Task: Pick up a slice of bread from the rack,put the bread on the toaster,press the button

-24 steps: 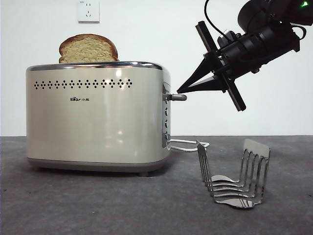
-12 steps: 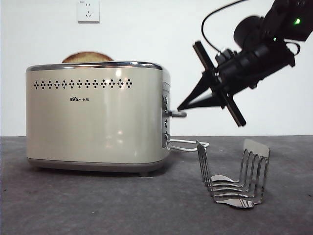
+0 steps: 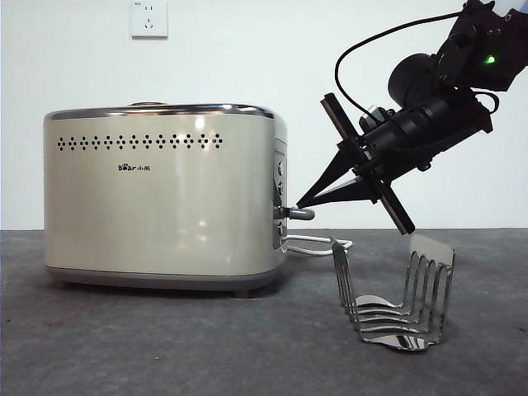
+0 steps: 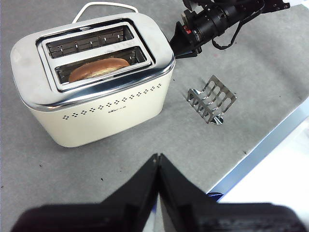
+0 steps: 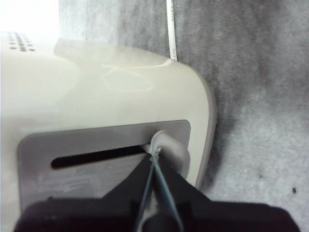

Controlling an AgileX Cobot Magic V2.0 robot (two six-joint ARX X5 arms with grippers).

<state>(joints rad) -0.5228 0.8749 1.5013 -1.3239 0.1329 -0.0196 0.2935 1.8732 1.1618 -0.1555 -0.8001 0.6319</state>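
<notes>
One slice of bread (image 4: 99, 69) sat sunk in the toaster's (image 3: 161, 198) slot nearer the logo, only its brown crust showing. Right gripper (image 3: 300, 200), fingers together, tips pressed on the grey lever (image 3: 297, 213), which stood low in its track at 3 o'clock on the toaster. Left gripper (image 4: 158, 158) hung high and well clear, fingers together on nothing. Rack (image 3: 394, 294) stood bare at 4 o'clock from the toaster, apart from it.

Handling, by judgement: lever stiff and sprung, small and rounded, so closed tips could slide off; press square on its top. Bread light, soft, crumbly; best taken by the crust. Toaster looked heavy enough not to shift.

Surface: grey, matte, speckled mat. Plain white wall behind, socket (image 3: 149, 17) at 12 o'clock.
</notes>
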